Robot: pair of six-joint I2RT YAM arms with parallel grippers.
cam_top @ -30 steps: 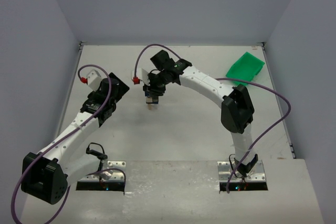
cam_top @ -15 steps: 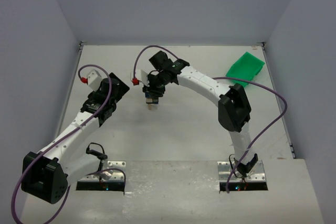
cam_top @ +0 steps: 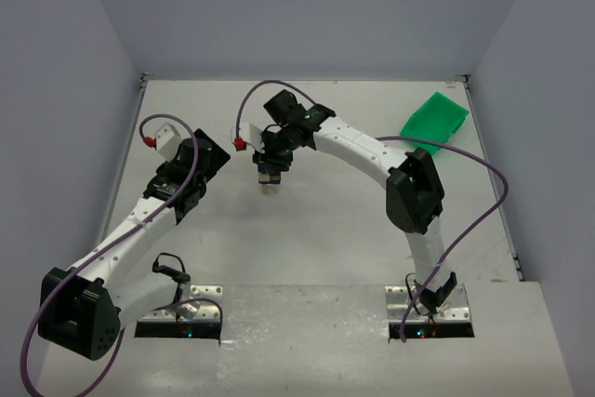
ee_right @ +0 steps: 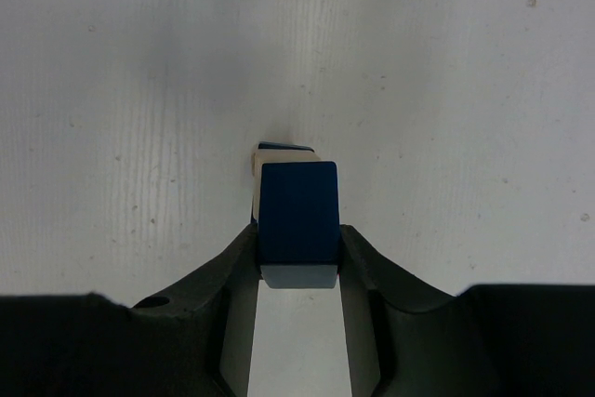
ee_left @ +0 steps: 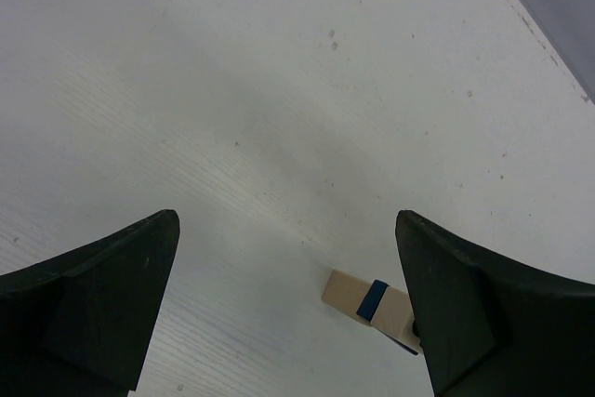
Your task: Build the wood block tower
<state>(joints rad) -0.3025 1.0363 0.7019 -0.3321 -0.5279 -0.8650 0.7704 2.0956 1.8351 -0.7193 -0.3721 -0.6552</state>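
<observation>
The wood block tower (cam_top: 269, 187) stands on the white table near the middle. In the left wrist view it shows tan wood with a dark blue band (ee_left: 373, 301). My right gripper (cam_top: 270, 170) hangs directly over it, shut on a dark blue block (ee_right: 297, 210) that fills the gap between its fingers (ee_right: 367, 262). Under that block the tower's top peeks out, tan (ee_right: 255, 179) with a blue edge behind. Whether the held block rests on the tower I cannot tell. My left gripper (ee_left: 286, 258) is wide open with nothing in it, to the tower's left (cam_top: 200, 163).
A green plastic bin (cam_top: 434, 120) lies at the back right by the wall. Grey walls close in the table on three sides. Purple cables loop off both arms.
The right arm's elbow has shifted slightly left and the gripper with the blue block has settled over the tower. The left arm has not moved.
</observation>
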